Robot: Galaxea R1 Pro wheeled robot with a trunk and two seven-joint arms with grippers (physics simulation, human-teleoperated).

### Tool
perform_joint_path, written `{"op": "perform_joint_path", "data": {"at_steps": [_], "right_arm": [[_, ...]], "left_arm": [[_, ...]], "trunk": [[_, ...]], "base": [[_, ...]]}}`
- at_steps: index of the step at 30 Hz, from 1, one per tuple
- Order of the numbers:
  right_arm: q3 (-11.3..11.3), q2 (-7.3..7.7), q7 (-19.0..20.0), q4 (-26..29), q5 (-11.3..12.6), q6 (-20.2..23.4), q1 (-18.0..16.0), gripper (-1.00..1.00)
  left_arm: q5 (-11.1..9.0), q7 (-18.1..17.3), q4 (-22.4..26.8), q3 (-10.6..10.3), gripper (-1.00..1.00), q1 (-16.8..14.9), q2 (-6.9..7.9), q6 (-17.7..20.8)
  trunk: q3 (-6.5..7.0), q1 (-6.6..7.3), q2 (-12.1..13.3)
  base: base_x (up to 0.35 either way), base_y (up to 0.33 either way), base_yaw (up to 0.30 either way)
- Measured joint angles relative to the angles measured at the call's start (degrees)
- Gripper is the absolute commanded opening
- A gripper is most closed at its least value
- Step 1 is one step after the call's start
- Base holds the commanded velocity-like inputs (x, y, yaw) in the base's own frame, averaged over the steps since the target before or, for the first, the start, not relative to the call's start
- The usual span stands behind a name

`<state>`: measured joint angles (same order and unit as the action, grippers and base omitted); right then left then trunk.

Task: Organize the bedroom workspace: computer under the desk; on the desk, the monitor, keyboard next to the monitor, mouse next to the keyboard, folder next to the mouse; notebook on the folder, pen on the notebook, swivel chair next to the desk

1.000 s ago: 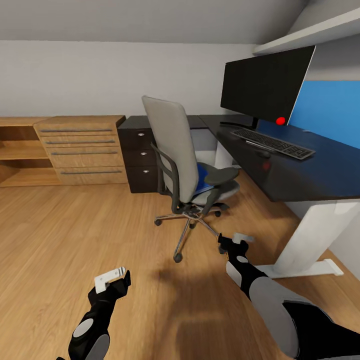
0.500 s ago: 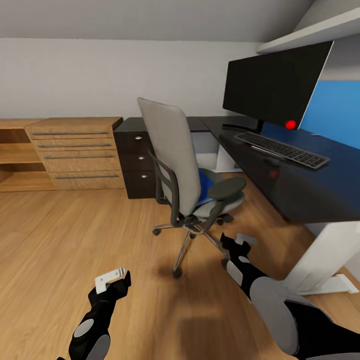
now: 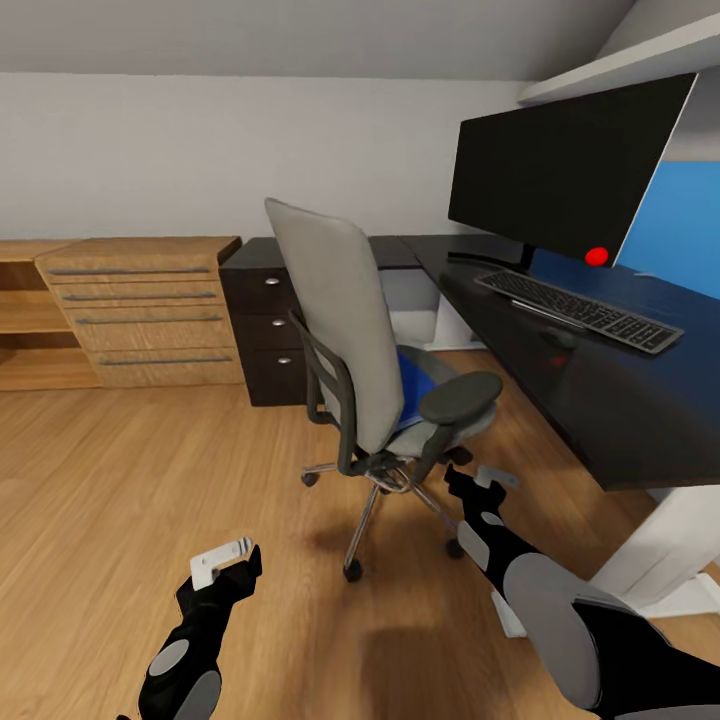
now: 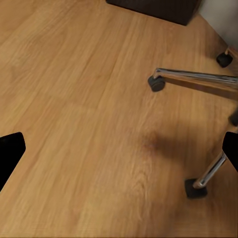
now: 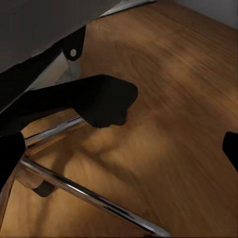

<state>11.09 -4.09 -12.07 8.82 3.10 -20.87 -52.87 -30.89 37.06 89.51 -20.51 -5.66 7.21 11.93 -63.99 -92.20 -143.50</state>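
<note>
The grey swivel chair (image 3: 345, 330) stands on the wood floor just ahead, its back toward me, with the blue folder (image 3: 411, 385) on its seat. To the right, the black desk (image 3: 610, 410) carries the monitor (image 3: 560, 165), the keyboard (image 3: 580, 309) and a small dark mouse (image 3: 561, 337). A light-grey box, probably the computer (image 3: 410, 292), sits under the desk behind the chair. My left gripper (image 3: 226, 560) (image 4: 119, 153) hangs open over bare floor. My right gripper (image 3: 488, 482) (image 5: 119, 148) is open, low beside the chair's chrome base (image 5: 74, 188). Notebook and pen are out of view.
A light wooden chest (image 3: 140, 310) with bar handles stands at the far wall, on the left. The desk's black drawer unit (image 3: 262, 335) is beside it. A white desk leg (image 3: 665, 550) stands at the right, near my right arm. A shelf (image 3: 620, 62) hangs above the monitor.
The camera has moved closer to the chair and desk, so both look larger and the chest has slid left. Both grippers stay open, held as before.
</note>
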Motion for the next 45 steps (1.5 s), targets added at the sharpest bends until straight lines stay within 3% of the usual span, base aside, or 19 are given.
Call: {"op": "perform_joint_path", "data": {"at_steps": [8, 16, 45], "right_arm": [[0.00, 0.15, 0.00, 0.01, 0.00, -0.45, 0.00, 1.00], [0.03, -0.46, 0.09, -0.31, 0.05, -4.16, 0.06, 1.00], [0.05, -0.81, 0.12, -0.53, -0.11, -4.37, 0.08, 1.00]], "left_arm": [[-0.11, 0.08, -0.18, -0.01, 1.00, 0.00, 0.01, 0.01], [-0.09, 0.12, -0.20, -0.01, 1.00, 0.00, 0.01, 0.00], [-0.09, 0.12, -0.20, 0.05, 1.00, 0.01, -0.05, 0.00]], "trunk": [[0.00, -0.02, 0.00], [0.00, -0.03, 0.00], [0.00, -0.03, 0.00]], "base": [[0.071, -0.013, 0.000], [0.004, -0.001, 0.000], [-0.056, 0.000, 0.010]]}}
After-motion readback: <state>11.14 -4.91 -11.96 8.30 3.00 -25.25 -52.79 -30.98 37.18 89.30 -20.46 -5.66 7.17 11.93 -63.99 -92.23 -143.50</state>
